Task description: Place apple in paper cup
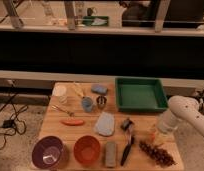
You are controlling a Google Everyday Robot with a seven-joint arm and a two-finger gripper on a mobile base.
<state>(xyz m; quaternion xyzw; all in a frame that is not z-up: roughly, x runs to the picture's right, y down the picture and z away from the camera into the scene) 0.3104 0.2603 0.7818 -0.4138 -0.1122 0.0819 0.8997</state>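
The apple (153, 131) is a small orange-yellow fruit on the wooden table (85, 132), near its right edge. My gripper (161, 132) hangs at the end of the white arm (182, 112), down at the table and right over the apple. The paper cup (60, 92) is pale and whitish. It stands upright at the table's far left corner, far from the gripper.
A green tray (141, 93) sits at the back right. A blue-grey cup (87, 104), a dark metallic cup (101, 101), a carrot-like piece (72, 121), a grey cloth (105, 123), a black brush (127, 141), a brown cluster (156, 153), an orange-red bowl (87, 149) and a purple bowl (47, 151) lie about.
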